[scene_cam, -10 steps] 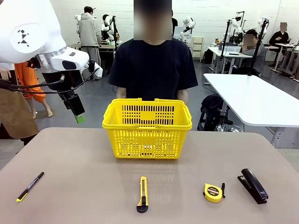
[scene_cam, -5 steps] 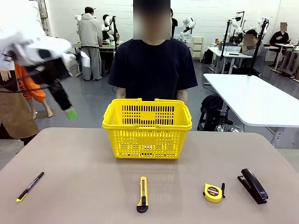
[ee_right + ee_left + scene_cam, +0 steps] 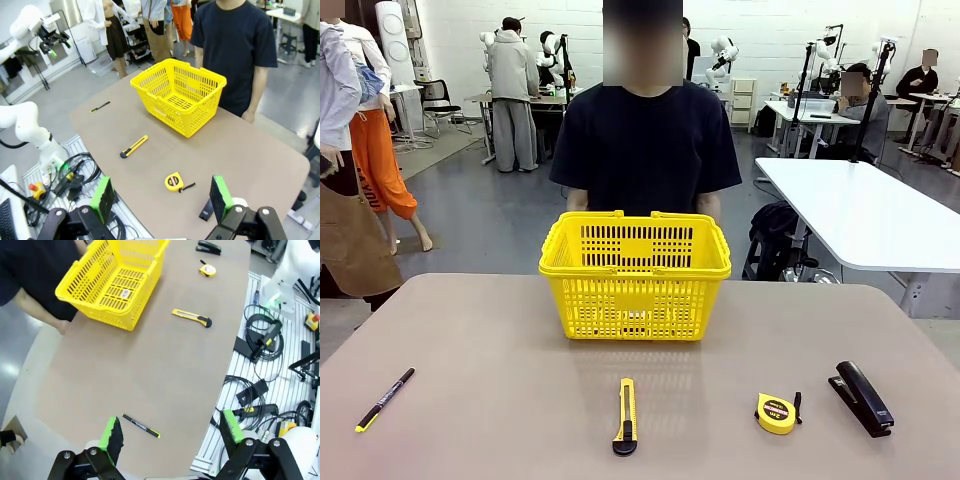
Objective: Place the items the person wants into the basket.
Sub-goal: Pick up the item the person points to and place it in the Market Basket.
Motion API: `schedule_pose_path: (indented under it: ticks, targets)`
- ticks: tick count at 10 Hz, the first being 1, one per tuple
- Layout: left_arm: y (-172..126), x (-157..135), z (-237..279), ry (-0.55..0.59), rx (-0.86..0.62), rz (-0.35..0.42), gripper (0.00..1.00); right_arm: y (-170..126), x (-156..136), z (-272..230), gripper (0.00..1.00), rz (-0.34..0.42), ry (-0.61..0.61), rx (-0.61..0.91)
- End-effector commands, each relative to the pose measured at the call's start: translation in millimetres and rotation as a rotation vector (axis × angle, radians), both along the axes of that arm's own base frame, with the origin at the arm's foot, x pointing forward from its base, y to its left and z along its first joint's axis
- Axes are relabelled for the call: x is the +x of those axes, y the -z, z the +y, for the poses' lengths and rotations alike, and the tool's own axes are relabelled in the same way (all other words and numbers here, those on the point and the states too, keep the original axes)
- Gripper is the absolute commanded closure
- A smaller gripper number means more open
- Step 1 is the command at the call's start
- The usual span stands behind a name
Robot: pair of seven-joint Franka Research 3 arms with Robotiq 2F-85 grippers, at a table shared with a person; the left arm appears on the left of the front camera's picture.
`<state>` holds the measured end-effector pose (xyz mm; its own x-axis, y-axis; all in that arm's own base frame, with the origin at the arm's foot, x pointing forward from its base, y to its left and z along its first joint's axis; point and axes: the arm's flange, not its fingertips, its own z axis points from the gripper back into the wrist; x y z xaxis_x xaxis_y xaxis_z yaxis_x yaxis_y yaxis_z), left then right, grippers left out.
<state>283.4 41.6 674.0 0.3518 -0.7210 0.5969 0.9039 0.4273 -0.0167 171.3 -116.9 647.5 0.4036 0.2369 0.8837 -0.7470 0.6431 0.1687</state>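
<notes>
The yellow basket [image 3: 635,275] stands at the table's far middle, in front of the person [image 3: 650,140] in a dark T-shirt, whose hands hang behind it. A yellow-and-black utility knife [image 3: 625,415] lies near the front edge, and a round yellow tape measure [image 3: 776,413] lies to its right. My left gripper [image 3: 171,432] hangs open high above the table's left end, over the pen [image 3: 141,426]. My right gripper [image 3: 161,197] is open too, high over the right front corner, above the tape measure [image 3: 174,182]. Basket [image 3: 177,95] and knife [image 3: 133,146] lie beyond it.
A black stapler [image 3: 861,397] lies at the front right and a thin black pen with a yellow tip [image 3: 384,398] at the front left of the brown table [image 3: 500,340]. Cables and boxes lie on the white slatted platform on my side. Other people stand far behind.
My left arm has swung up and to the left, out of the front view. The things on the table have not moved.
</notes>
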Motion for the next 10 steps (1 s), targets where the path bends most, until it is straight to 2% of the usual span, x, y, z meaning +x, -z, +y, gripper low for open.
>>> schedule_pose_path:
  ticks: [1,3,5,10]
  targets:
    - [9.7,-15.2,5.5,-0.029,-0.057,-0.082,0.00,1.8,1.2,1.1,0.00,0.000,-0.003,0.002]
    - [6.0,-30.4,35.9,-0.040,-0.194,-0.152,0.00,1.8,1.2,1.1,0.00,0.000,-0.003,0.002]
    - [-0.1,-24.0,67.3,-0.019,-0.297,-0.201,0.00,1.8,1.2,1.1,0.00,0.000,-0.003,0.002]
    - [17.7,3.2,91.0,0.053,-0.387,-0.145,0.00,1.8,1.2,1.1,0.00,0.000,-0.003,0.002]
